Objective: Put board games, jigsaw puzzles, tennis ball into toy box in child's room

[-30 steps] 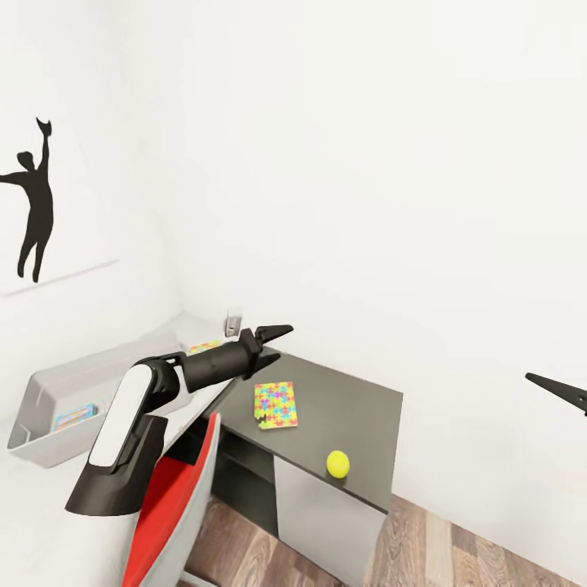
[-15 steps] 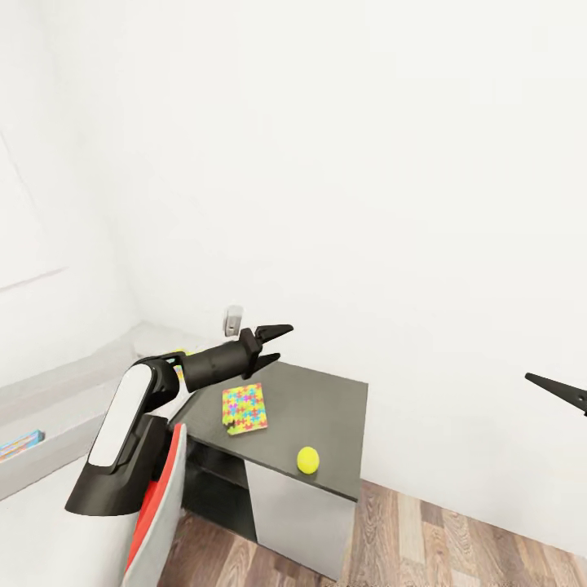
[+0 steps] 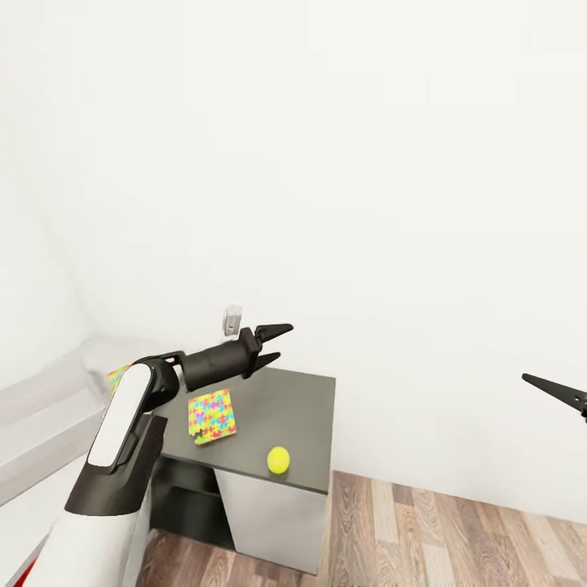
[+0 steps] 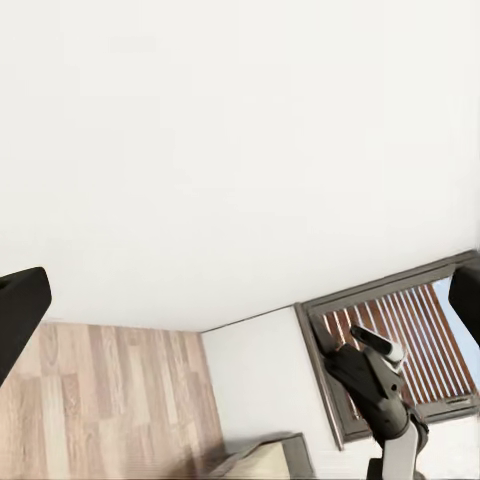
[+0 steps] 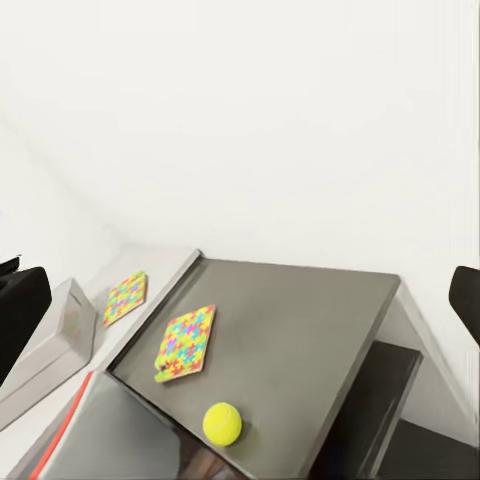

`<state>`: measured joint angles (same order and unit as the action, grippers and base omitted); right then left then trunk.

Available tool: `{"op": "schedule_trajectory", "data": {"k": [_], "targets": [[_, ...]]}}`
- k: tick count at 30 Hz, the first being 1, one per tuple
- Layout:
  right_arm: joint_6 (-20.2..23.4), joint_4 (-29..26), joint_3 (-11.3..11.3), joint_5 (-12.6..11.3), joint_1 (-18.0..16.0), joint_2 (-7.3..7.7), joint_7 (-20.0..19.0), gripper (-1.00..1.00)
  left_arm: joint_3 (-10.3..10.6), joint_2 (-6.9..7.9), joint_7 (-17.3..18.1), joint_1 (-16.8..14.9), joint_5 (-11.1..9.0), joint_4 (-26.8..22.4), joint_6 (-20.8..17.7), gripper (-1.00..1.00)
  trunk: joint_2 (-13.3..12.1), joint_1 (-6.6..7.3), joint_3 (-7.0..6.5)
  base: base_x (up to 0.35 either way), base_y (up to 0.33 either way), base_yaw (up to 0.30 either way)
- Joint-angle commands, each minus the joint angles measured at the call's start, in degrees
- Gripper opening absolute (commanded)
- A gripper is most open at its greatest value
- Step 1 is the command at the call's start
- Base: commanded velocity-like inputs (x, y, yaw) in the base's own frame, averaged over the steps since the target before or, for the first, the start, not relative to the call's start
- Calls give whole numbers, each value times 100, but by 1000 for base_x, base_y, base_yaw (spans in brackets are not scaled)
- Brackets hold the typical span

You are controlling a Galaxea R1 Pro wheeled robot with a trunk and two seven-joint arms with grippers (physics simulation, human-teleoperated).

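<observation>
A jigsaw puzzle (image 3: 210, 413) lies on the dark grey side table (image 3: 302, 408), with the tennis ball (image 3: 278, 459) near the table's front edge. My left gripper (image 3: 277, 342) hovers open above the table's back corner, holding nothing. A second jigsaw puzzle (image 5: 126, 297) rests on the pale desk (image 5: 165, 268), beside the grey toy box (image 5: 55, 340). In the right wrist view the first jigsaw (image 5: 186, 343) and the ball (image 5: 222, 423) lie well ahead of the open fingers. My right gripper (image 3: 571, 401) hangs open far to the right, over the floor.
White walls stand behind the table. Wood-plank floor (image 3: 456, 530) stretches to the right of the table. The left wrist view has a slatted window (image 4: 400, 340) and my right arm (image 4: 375, 390).
The camera has swung to the right, so the table, jigsaw and ball sit further left in the picture and the silhouette picture has left it. Both arms keep their pose.
</observation>
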<state>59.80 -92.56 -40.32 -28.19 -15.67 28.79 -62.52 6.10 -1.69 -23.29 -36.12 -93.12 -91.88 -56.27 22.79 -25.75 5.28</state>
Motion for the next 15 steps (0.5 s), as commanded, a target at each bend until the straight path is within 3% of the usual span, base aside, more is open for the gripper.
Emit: {"op": "schedule_trajectory", "data": {"k": [1,15], "targets": [[20,1,1,21,-10,-2,-23,100,-4,-5,-55,-10,-57,-9,-15,100,13,-4,13,0,0,-287],[20,6,6,44,-15,-1,-8,100,-11,-16,-55,-37,-65,-17,-30,100,13,-4,13,0,0,-287]]}}
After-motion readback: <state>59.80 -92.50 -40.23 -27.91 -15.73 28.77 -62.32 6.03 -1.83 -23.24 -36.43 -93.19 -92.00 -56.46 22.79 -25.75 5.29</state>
